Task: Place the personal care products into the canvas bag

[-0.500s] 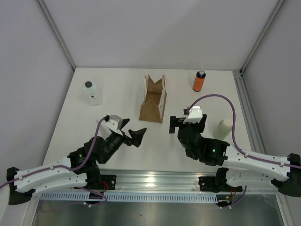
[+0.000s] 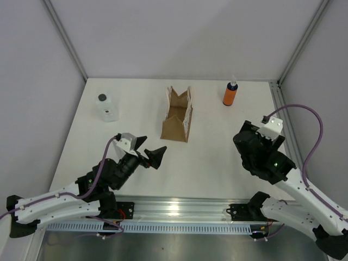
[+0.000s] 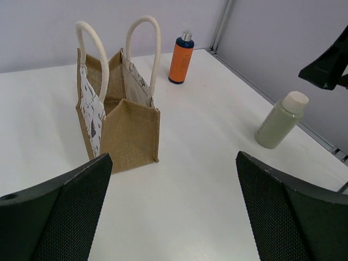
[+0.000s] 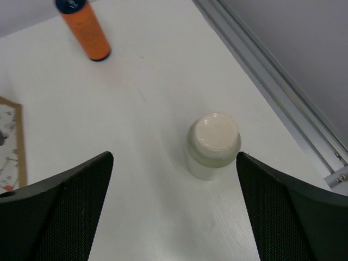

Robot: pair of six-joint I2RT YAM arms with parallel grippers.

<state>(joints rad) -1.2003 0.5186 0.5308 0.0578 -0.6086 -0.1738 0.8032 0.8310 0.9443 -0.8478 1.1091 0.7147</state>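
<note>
The canvas bag (image 2: 176, 115) stands upright and open at the table's middle back; it also shows in the left wrist view (image 3: 122, 122). The orange bottle (image 2: 230, 94) stands at the back right. The clear squarish bottle (image 2: 107, 107) stands at the back left. The cream-white bottle (image 4: 213, 145) stands near the right edge, hidden under my right arm in the top view. My right gripper (image 4: 174, 157) is open above it, the bottle closer to the right finger. My left gripper (image 2: 149, 150) is open and empty, in front of the bag and apart from it.
A raised metal rail (image 4: 283, 103) runs along the table's right edge close to the cream-white bottle. Grey walls enclose the back and sides. The orange bottle (image 4: 86, 27) and a corner of the bag (image 4: 8, 141) show in the right wrist view.
My right arm has swung from the table's middle to the right, over the cream-white bottle. My left arm has barely moved.
</note>
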